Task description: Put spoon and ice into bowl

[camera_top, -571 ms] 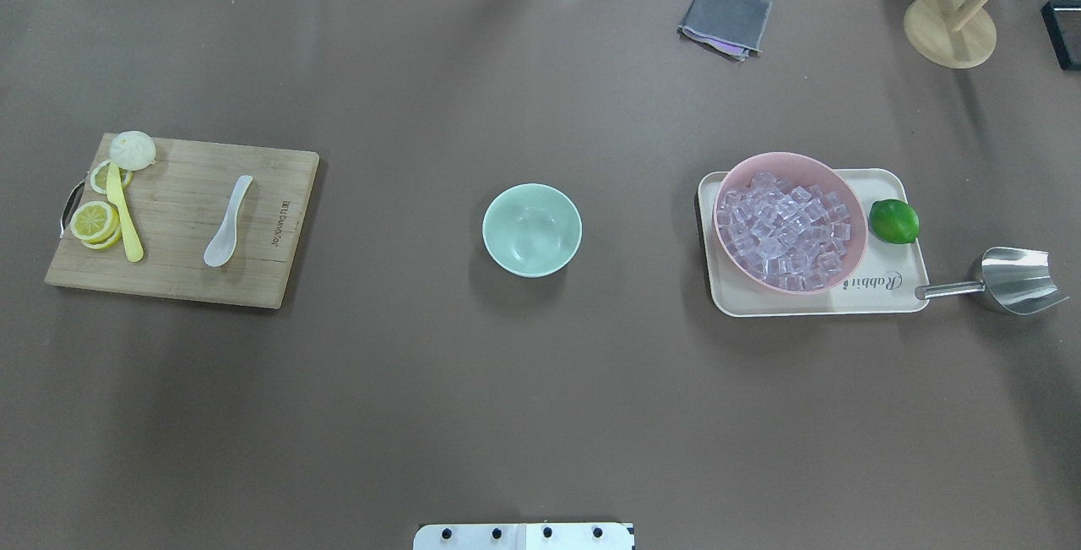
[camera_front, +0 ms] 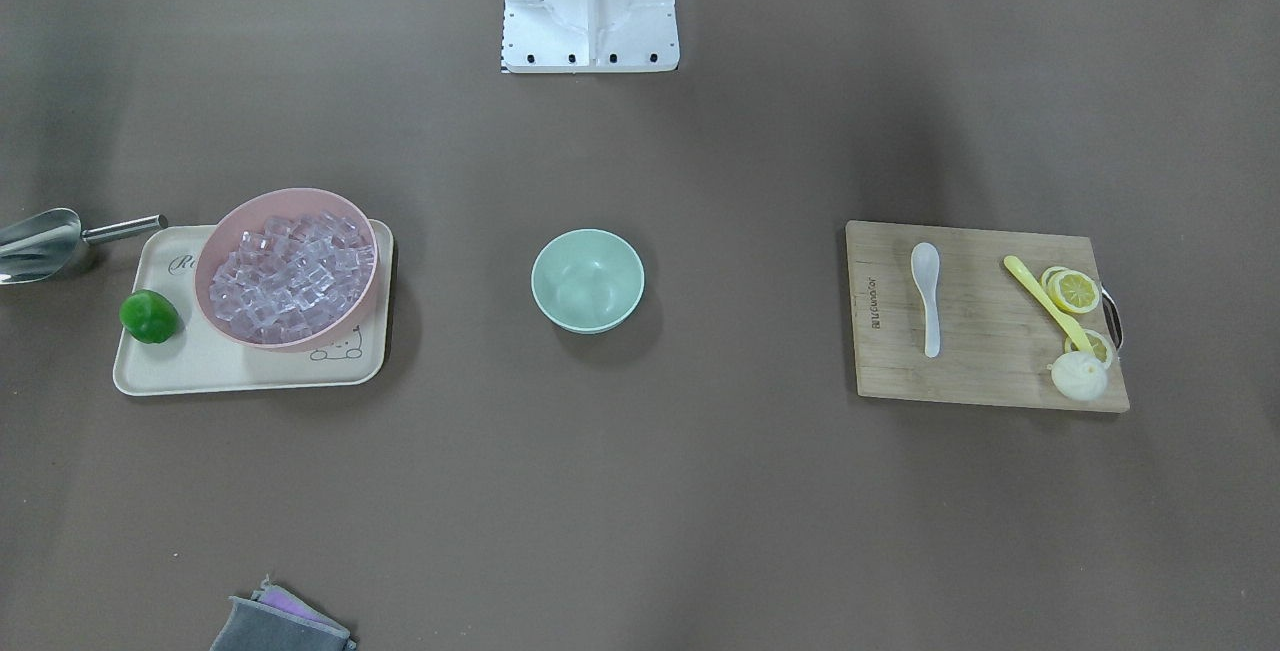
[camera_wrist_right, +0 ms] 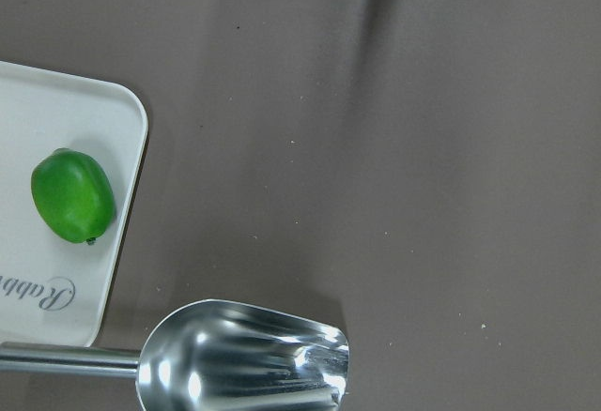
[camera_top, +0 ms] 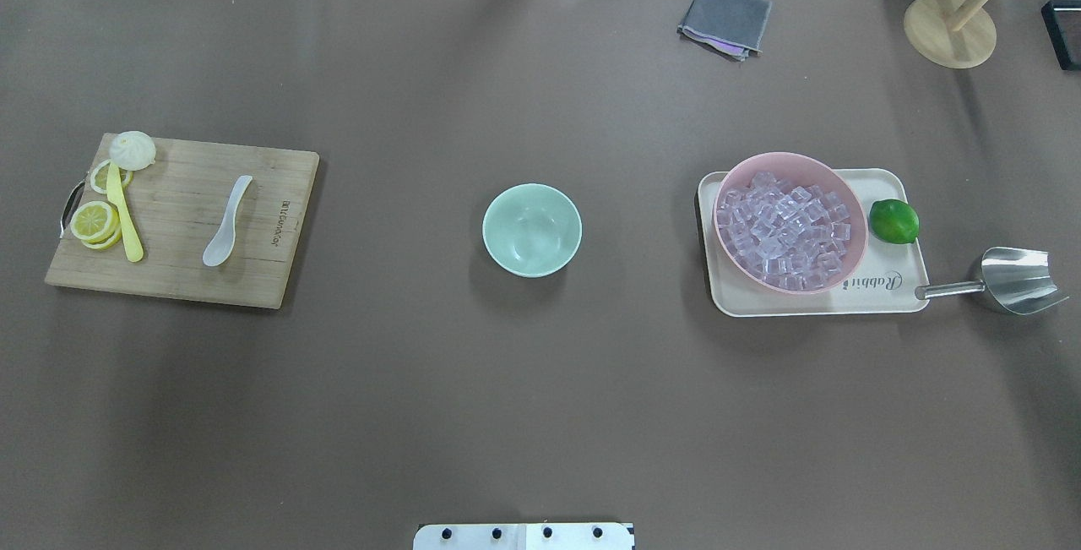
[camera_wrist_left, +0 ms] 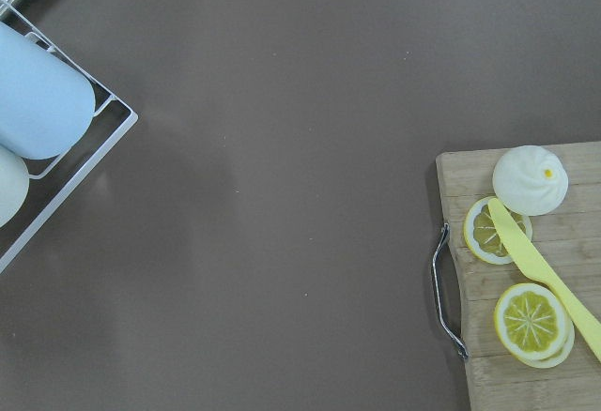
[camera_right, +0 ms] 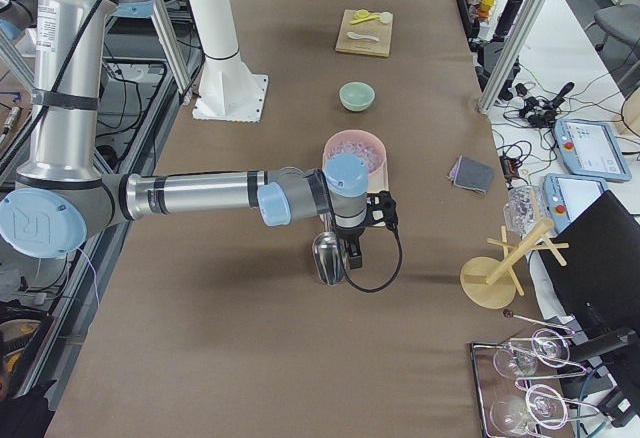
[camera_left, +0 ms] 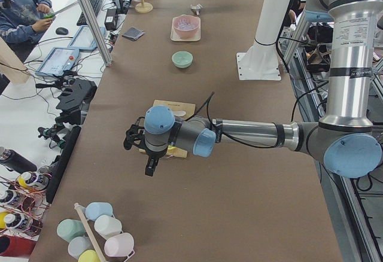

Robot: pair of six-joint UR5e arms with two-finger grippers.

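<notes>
Spoon (camera_top: 226, 222) lies on the cutting board (camera_top: 181, 204), ice (camera_top: 785, 229) heaped in the pink bowl (camera_top: 855, 258), mint-green bowl (camera_top: 507, 212) empty between; left gripper (camera_left: 151, 167) and right gripper (camera_right: 353, 256) states unclear. Glossy spoon may slip when pinched.

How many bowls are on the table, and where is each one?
2. The mint-green bowl stands empty at the table's middle. The pink bowl, filled with ice cubes, sits on the beige tray on the robot's right side. No other bowl shows.
</notes>
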